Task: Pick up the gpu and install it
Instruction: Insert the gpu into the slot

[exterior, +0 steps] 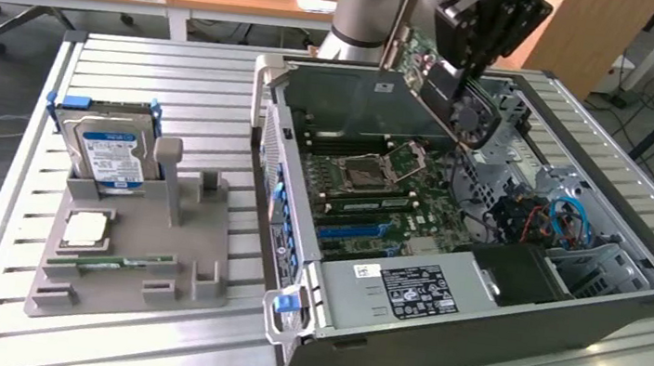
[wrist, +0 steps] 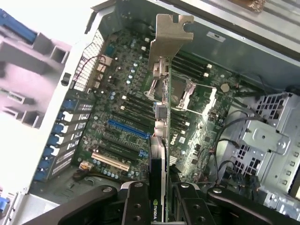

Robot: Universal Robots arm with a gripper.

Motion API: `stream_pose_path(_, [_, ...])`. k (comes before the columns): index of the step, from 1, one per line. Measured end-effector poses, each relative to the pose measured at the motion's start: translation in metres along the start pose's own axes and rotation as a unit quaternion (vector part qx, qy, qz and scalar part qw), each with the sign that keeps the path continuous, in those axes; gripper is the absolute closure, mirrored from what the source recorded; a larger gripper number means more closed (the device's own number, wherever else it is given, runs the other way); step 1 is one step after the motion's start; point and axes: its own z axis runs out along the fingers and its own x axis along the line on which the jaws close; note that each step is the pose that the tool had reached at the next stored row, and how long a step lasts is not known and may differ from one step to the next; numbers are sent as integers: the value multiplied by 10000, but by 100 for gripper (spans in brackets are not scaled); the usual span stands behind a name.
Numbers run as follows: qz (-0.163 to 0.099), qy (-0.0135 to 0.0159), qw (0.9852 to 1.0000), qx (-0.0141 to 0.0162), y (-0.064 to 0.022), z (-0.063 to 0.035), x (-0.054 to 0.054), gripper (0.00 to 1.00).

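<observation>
A: Exterior view. The gripper (exterior: 472, 70) has its upper body cut off by the frame edge, and so does the arm (exterior: 368, 1).
B: Wrist view. The roots of the fingers (wrist: 136, 206) run off the edge. The gpu (wrist: 161, 136) shows edge-on, faces unseen, with its held end buried between the pads.
A: The strip of motherboard (wrist: 126, 108) directly beneath the gripper is masked by the card.
B: The print on the power supply label (exterior: 411, 287), well away from the gripper, is too small to read. Same for the hard drive label (exterior: 112, 155), farther off.
</observation>
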Motion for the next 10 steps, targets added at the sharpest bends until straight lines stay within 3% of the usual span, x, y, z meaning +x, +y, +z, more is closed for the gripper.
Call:
stream_pose_path(5, [-454, 26, 9990, -11, 0, 3, 0, 74])
stream_pose_path(10, [-901, 52, 9959, -22, 0, 6, 0, 74])
